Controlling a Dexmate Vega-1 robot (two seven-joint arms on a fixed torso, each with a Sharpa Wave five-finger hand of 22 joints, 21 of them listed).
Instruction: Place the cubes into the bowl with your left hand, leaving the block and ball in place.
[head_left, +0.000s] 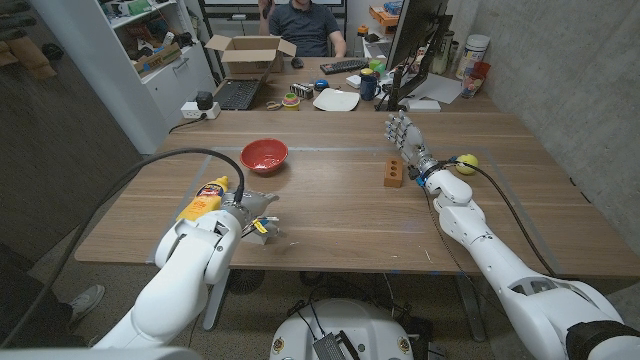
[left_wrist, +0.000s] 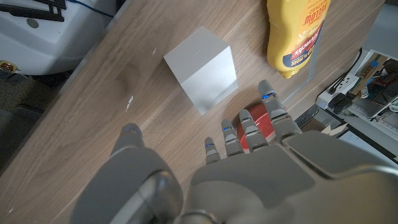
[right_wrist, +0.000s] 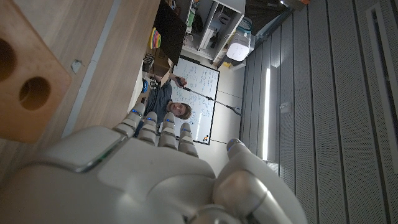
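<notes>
The left hand's fingers (left_wrist: 249, 127) are spread and loosely extended over the wood, holding nothing; in the left wrist view a white cube (left_wrist: 202, 68) sits on the table just beyond the fingertips, apart from them, one corner turned toward the hand, so no side is its long axis; a patch of red (left_wrist: 260, 124) shows under the fingers, too covered to name; a yellow mustard bottle (left_wrist: 292, 34) lies past the fingertips, off to the side of the cube; seen from the head camera, the left hand (head_left: 243, 213) hovers near the table's front edge with the white cube (head_left: 259, 232) just beside it and the mustard bottle (head_left: 203, 198) on its outer side; the red bowl (head_left: 264, 154) stands farther out across the table, well ahead of the fingers, so the carry looks to run forward and slightly inward; the left hand is by far the nearer to both cube and bowl; the right hand (head_left: 405, 135), fingers apart and empty, stands on the far side of the wooden table (head_left: 330, 215), just beside the wooden block (head_left: 393, 172) with its drilled holes, the yellow ball (head_left: 465, 164) close by its wrist; a person (head_left: 305, 25) sits at a desk behind.
</notes>
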